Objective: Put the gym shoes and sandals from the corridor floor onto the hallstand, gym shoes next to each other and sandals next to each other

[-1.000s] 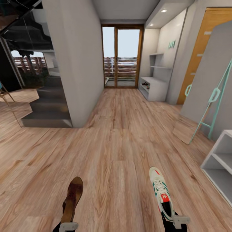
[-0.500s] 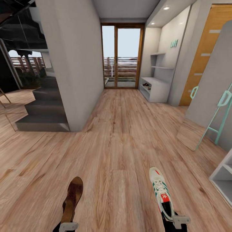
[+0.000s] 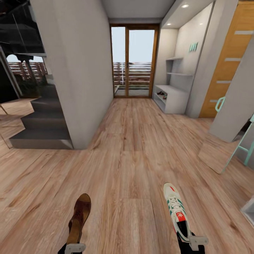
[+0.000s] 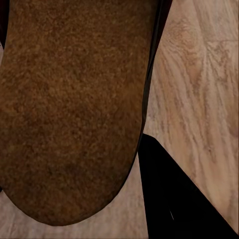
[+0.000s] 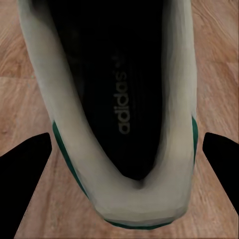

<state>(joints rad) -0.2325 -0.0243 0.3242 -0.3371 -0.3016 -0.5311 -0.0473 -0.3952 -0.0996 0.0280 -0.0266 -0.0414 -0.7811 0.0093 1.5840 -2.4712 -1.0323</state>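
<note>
**Arm and Gripper Pose**

Both arms are seen at the lower edge of the head view, extended forward and held low. The left gripper [image 3: 74, 247] is positioned at the lower left, its pale bracket visible above a dark wrist; it is closed on the heel end of a sandal [image 3: 79, 218], which is held pointing forward. The right gripper [image 3: 193, 242] is positioned at the lower right and is closed on the heel of a gym shoe [image 3: 176, 211], toe forward. In the right wrist view, two dark fingers [image 5: 27, 164] are seen flanking the heel on either side.
</note>
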